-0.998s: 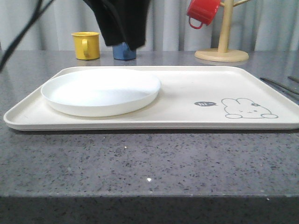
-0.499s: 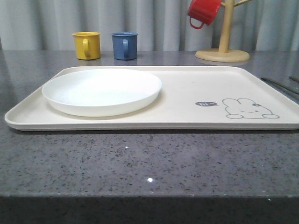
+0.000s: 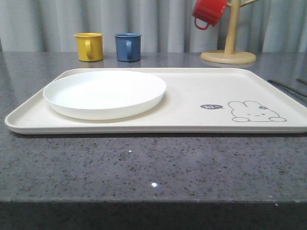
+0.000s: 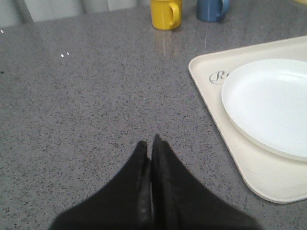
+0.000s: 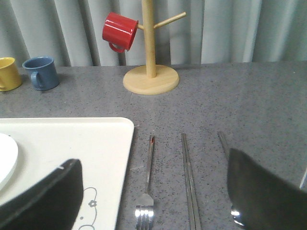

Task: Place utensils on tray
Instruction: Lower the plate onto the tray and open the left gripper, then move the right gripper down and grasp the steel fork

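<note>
The cream tray [image 3: 192, 98] with the rabbit drawing lies across the counter, and the white plate [image 3: 104, 93] rests on its left part. Beside the tray's right edge [image 5: 72, 139] lie the fork [image 5: 146, 189], the pair of chopsticks [image 5: 189, 182] and the spoon [image 5: 223, 143], side by side on the counter. My right gripper [image 5: 153, 163] hovers open above them, its fingers [image 5: 45, 196] spread wide over the tray corner and the spoon. My left gripper [image 4: 149, 143] is shut on nothing over bare counter, left of the tray [image 4: 211, 105] and plate [image 4: 273, 105].
A yellow mug [image 3: 88, 46] and a blue mug [image 3: 128, 46] stand behind the tray. A wooden mug tree [image 3: 229, 48] at the back right carries a red mug [image 3: 207, 12]. Thin utensil handles [image 3: 283, 86] show past the tray's right rim.
A dark arm that hung at the top of the front view, covering the blue mug, has left that view. The tray and plate have not moved.
</note>
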